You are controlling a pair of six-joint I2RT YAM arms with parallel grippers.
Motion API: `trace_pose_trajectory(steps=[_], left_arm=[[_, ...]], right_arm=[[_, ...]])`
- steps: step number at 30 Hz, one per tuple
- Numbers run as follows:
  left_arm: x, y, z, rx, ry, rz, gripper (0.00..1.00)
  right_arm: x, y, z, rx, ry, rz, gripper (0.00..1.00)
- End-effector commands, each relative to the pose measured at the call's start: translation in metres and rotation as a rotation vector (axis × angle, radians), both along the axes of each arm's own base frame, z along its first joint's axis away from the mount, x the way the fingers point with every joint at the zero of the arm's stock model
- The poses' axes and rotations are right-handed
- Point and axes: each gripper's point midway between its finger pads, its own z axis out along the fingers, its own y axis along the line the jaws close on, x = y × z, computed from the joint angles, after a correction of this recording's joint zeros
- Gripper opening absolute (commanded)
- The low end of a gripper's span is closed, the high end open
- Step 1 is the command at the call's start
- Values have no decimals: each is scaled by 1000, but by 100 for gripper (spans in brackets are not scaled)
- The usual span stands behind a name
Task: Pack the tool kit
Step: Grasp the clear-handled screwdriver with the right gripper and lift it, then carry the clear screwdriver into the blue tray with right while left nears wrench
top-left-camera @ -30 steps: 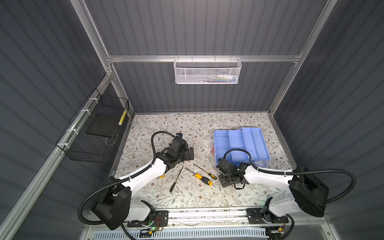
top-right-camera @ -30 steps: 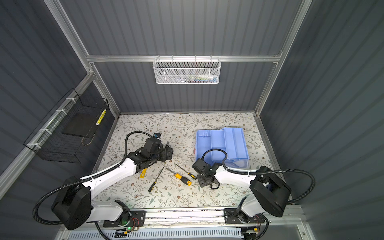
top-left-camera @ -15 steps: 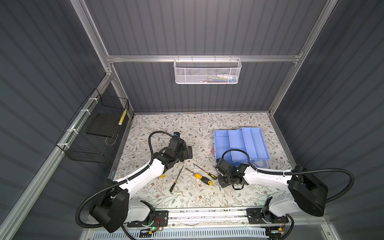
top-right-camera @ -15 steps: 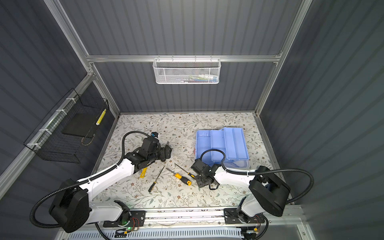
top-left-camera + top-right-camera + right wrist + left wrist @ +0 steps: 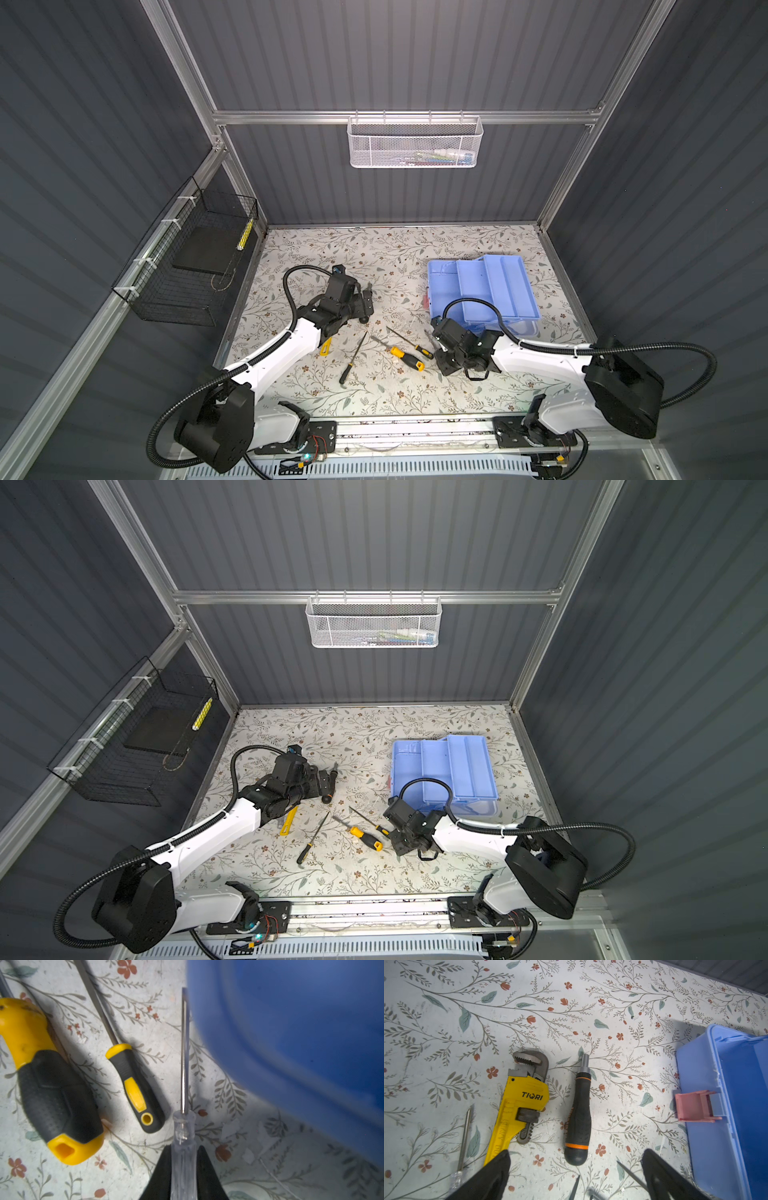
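Presently, right gripper (image 5: 183, 1148): clamped on the handle of a clear plastic-handled screwdriver (image 5: 184, 1084) with a thin steel shaft, one finger on each side. Gripping the handle leaves the shaft pointing toward the box, which I judge suits dropping it in. I cannot tell whether it is off the table.
Beside that grip: a small yellow-and-black screwdriver (image 5: 135, 1088) and a fat yellow-and-black-handled screwdriver (image 5: 52, 1088) lie flat on the floral-patterned table (image 5: 374, 257), near the held one but apart from it.
Left gripper (image 5: 576, 1159): spread wide and holding nothing, it hovers over the butt of a black rubber-handled driver with orange rings (image 5: 578, 1115). A yellow metal pipe wrench (image 5: 517, 1105) lies just beside that. The wide stance looks meant for one of these thick tools.
Tool kit (image 5: 441, 286): a light blue rectangular plastic box at the right rear of the table, near the right gripper. Its pink plastic latch (image 5: 691, 1107) faces the loose tools.
Inside the kit: a light blue compartmented tray (image 5: 503, 282) sits askew across the base. Its compartments look empty and the uncovered base shows no tool, so packing seems barely begun.
Lid: I cannot pick it out with certainty.
White mesh wall basket (image 5: 411, 145): hangs on the rear rail and holds small items I cannot identify.
Black wire basket (image 5: 195, 257): hangs on the left wall and holds a dark flat slab and a yellow stick.
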Motion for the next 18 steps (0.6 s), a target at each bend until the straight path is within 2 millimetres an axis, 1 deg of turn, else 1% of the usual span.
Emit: trace_pose_trajectory(steps=[1,5,9,15,18], left_arm=[[-10,15,-11,60,45,30,100],[-12,22,-9,72,30,56,100],[-13,26,-9,82,25,67,100],[-14,42,-19,95,59,144,100],[-17,56,-23,85,73,203,100]], right_arm=[[1,9,11,46,-20,20,7],[6,21,30,103,-59,34,7],[12,32,56,173,-106,36,7],[21,41,96,251,-184,46,7],[28,41,113,275,-209,35,7]])
